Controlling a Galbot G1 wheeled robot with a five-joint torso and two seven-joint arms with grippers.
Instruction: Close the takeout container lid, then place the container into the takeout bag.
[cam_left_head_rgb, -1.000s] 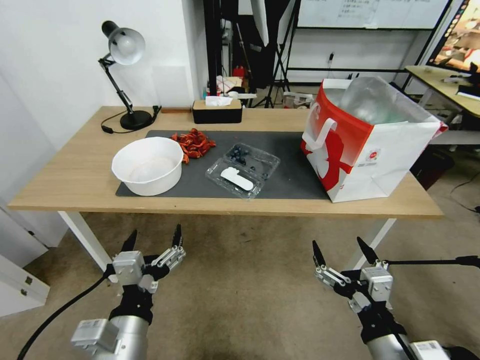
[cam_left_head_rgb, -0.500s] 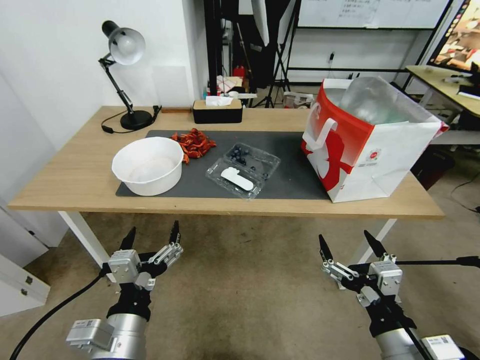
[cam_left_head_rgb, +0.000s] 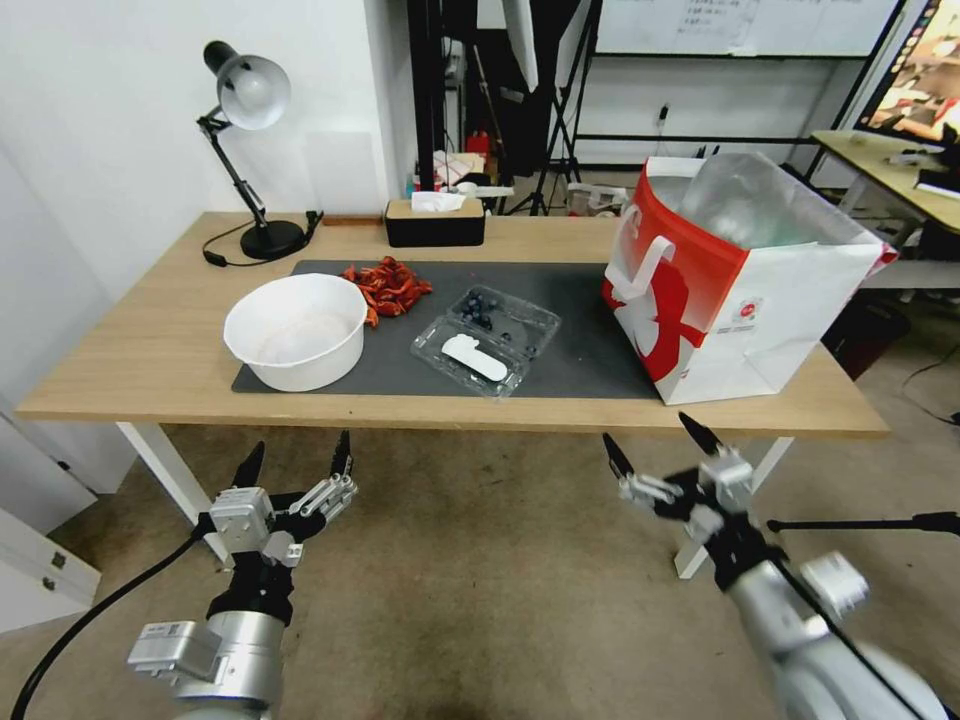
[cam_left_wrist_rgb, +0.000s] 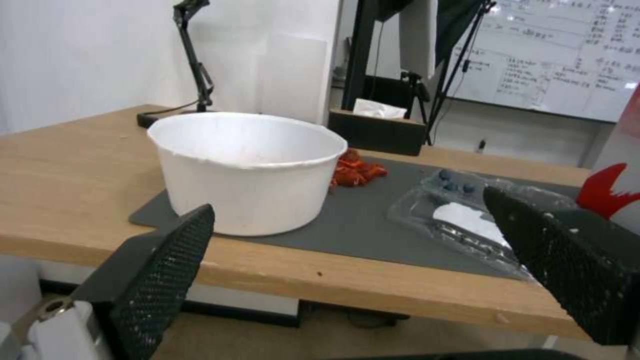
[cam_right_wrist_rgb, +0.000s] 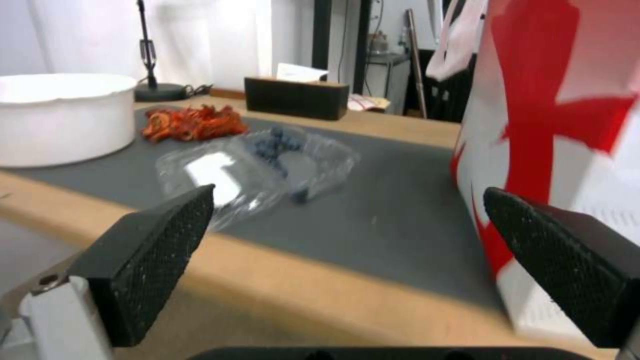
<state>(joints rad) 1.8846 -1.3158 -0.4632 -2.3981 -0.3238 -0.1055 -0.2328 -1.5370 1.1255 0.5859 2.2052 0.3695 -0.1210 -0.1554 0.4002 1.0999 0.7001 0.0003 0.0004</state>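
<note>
Head view: container (cam_left_head_rgb: 485, 339) open on desk (cam_left_head_rgb: 150, 350), lid (cam_left_head_rgb: 468, 357) flat; bag (cam_left_head_rgb: 740, 280) waiting; both grippers (cam_left_head_rgb: 296, 462) (cam_left_head_rgb: 652, 446) below, jaws spread.

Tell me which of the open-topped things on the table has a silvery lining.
The takeout bag, red and white, standing at the table's right end. The white bowl is plain white inside; the takeout container is clear plastic.

— Is there room to reach the takeout container (cam_left_head_rgb: 486, 340)?
— Yes. The near side of the tabletop (cam_left_head_rgb: 450, 412) is bare in front of it.
— What stands close by?
— The white bowl (cam_left_head_rgb: 296, 331) on its left, the big takeout bag (cam_left_head_rgb: 740, 280) on its right, red bits (cam_left_head_rgb: 388, 284) behind.
</note>
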